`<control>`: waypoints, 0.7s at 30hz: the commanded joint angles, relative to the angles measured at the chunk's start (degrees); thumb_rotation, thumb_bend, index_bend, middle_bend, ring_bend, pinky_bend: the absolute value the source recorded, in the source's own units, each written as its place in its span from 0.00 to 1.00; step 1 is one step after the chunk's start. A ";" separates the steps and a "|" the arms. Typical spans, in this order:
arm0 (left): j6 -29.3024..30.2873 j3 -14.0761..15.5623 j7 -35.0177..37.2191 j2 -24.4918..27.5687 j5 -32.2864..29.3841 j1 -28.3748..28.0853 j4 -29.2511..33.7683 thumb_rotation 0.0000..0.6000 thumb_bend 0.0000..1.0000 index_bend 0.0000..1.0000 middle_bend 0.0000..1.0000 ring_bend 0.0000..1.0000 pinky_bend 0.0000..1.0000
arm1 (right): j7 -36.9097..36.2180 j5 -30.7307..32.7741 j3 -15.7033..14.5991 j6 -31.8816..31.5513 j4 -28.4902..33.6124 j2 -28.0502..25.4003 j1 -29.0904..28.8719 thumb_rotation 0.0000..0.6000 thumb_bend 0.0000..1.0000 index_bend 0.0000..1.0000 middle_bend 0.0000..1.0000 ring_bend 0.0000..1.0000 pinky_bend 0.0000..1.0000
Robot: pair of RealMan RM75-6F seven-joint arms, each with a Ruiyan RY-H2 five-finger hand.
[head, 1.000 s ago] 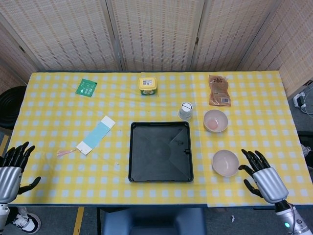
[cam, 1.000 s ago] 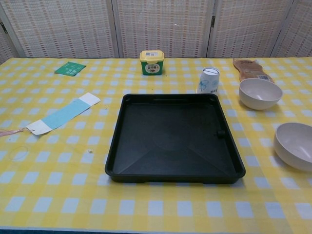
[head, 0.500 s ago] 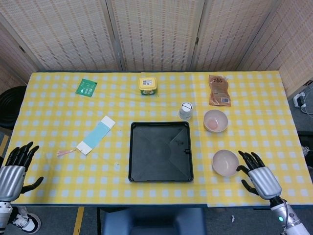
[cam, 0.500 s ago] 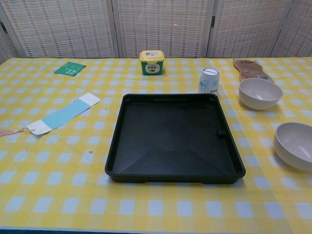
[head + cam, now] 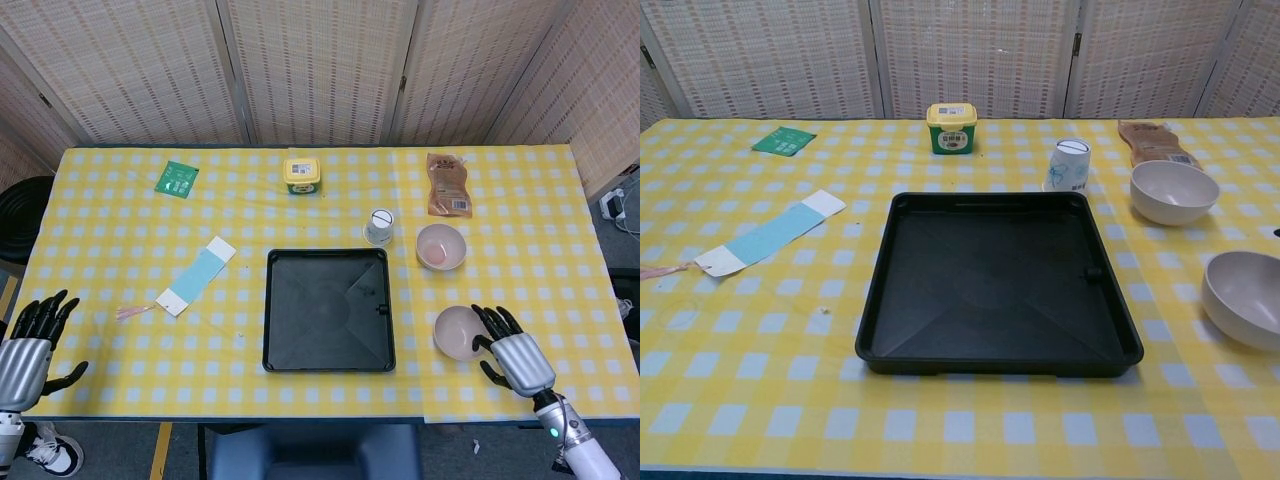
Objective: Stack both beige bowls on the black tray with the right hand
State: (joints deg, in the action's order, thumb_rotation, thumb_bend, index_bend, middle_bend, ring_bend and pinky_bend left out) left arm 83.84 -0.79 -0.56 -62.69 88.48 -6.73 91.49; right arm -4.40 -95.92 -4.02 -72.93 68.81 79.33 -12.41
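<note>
Two beige bowls are sitting on the worktop point(image 5: 120, 250), right of the one black tray point(image 5: 327, 310), neither in it: the far bowl point(image 5: 441, 246) just beside a single white cup point(image 5: 379, 227), the near bowl point(image 5: 460, 332) toward the front edge. The right hand point(image 5: 515, 358) is moving in just beside the near bowl, fingers point(image 5: 487, 322) spread. The left hand point(image 5: 28, 345) is hovering at the front-left edge, fingers apart, holding nothing.

The head view looks steeply down from above the near table edge, taking in the whole table point(image 5: 120, 250). The chest view sits low and close, facing across it. Both share the black tray point(image 5: 327, 309) left of the right hand point(image 5: 512, 352).
</note>
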 commanded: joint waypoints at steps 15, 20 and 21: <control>0.38 0.01 0.11 -0.17 0.31 0.07 -0.32 1.00 0.27 0.00 0.00 0.00 0.00 | 0.36 0.88 0.44 1.00 -2.50 3.19 -1.93 1.00 0.46 0.67 0.00 0.00 0.00; 0.78 -0.07 -0.73 -0.46 0.30 0.23 -0.28 1.00 0.27 0.00 0.00 0.00 0.00 | 0.31 -0.08 1.09 -1.95 -1.37 2.43 -2.13 1.00 0.48 0.71 0.00 0.00 0.00; 0.74 -0.01 -0.92 -0.54 0.39 0.21 -0.24 1.00 0.27 0.00 0.00 0.00 0.00 | 0.55 -0.41 1.27 -2.50 -0.48 1.70 -2.35 1.00 0.48 0.71 0.00 0.00 0.00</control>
State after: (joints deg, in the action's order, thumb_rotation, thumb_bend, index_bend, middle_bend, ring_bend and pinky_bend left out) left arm 84.57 -0.81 -1.43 -63.18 88.85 -6.52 91.23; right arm -4.12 -95.80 -3.09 -74.59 67.30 81.86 -14.53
